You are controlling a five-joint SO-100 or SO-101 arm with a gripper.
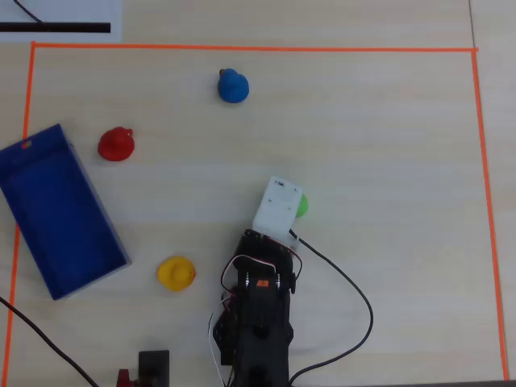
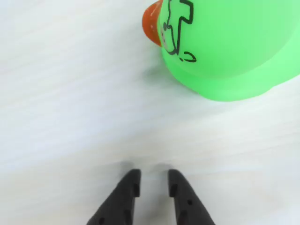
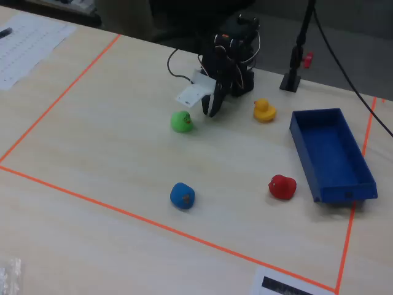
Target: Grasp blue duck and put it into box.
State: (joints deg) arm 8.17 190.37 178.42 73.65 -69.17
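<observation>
The blue duck [image 1: 233,86] stands alone on the pale table, far from the arm; it also shows in the fixed view [image 3: 182,196]. The box [image 1: 56,214] is a dark-blue tray, empty, at the left edge of the overhead view and at the right of the fixed view [image 3: 331,153]. My gripper [image 2: 154,176] hangs close over bare table beside the green duck [image 2: 225,47]. Its jaws stand a narrow gap apart with nothing between them. In the fixed view the gripper [image 3: 212,110] points down just right of the green duck [image 3: 181,121]. The blue duck is out of the wrist view.
A red duck [image 1: 116,145] stands near the box's far end. A yellow duck [image 1: 176,273] stands between the box and the arm base [image 1: 258,322]. The white wrist housing [image 1: 278,205] hides the fingers from above. Orange tape [image 1: 242,49] frames the area.
</observation>
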